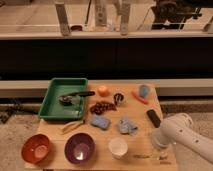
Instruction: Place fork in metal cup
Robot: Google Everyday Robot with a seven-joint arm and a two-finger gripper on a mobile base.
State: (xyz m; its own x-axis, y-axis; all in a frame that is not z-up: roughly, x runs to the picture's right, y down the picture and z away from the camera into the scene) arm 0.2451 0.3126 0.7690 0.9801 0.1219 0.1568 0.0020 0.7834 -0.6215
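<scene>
Silver fork (149,158): near right edge of table (50,130), right of white cup (118,147), faint to your eye
Gripper (159,144): just above fork, masked by arm (186,131); you cannot tell its state
Metal cup (119,98): far centre, contents unreadable
Green tray (48,100): holds black-handled utensil (75,96)

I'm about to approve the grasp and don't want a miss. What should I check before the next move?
1. Fork lies flat near the table's front edge, free of other items: ok.
2. Gripper sits right above the fork: ok.
3. Fork gripped: not yet.
4. Metal cup stands upright, mouth unobstructed: ok.
5. Straight path to the metal cup crosses the crumpled cloth and passes the white cup: not ok, lift first.
</scene>
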